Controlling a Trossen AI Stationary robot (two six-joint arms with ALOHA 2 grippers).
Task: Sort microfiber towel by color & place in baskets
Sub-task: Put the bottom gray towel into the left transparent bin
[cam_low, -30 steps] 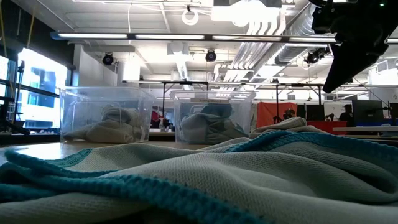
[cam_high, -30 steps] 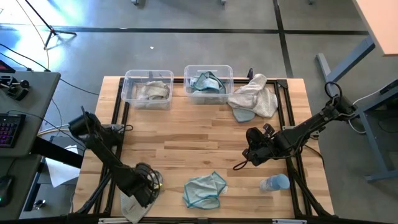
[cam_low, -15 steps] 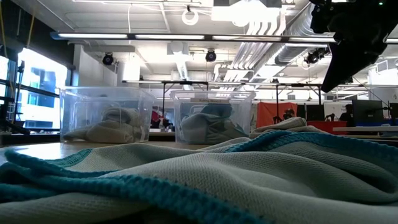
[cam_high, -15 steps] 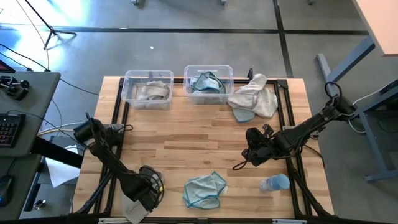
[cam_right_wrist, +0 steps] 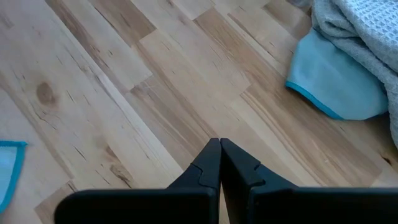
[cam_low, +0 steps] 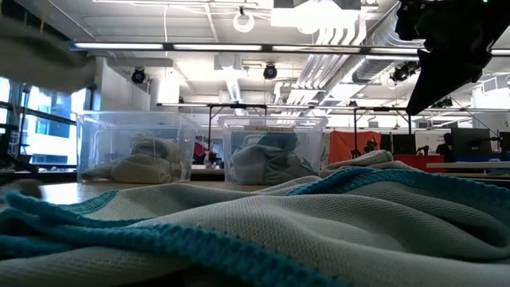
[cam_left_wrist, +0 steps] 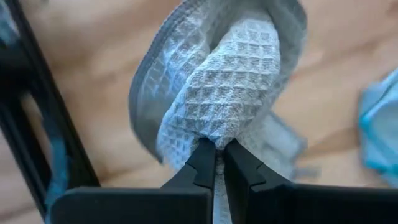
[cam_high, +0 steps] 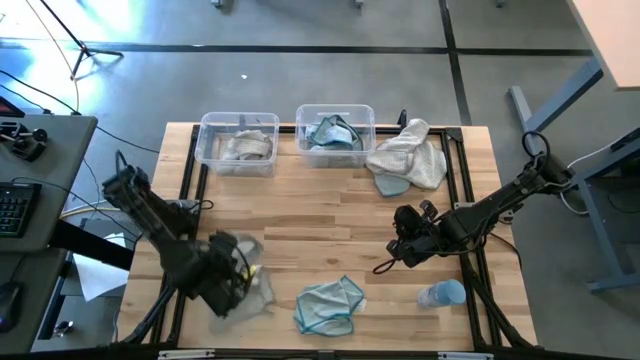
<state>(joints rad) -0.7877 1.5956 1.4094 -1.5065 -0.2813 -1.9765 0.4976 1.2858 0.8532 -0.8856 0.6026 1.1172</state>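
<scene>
light: bright, even overhead | glare: window (cam_low: 16, 119) left in low view | blur: left wrist view soft

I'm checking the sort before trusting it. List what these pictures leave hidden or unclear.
- Pile of towels beside the baskets, high view: how many cloths it holds; the top folds cover the rest.
- Left basket, low view: cloth count inside; they are bunched together.
- Grey towel in the left gripper, left wrist view: its lower end is cut off by the fingers.
</scene>
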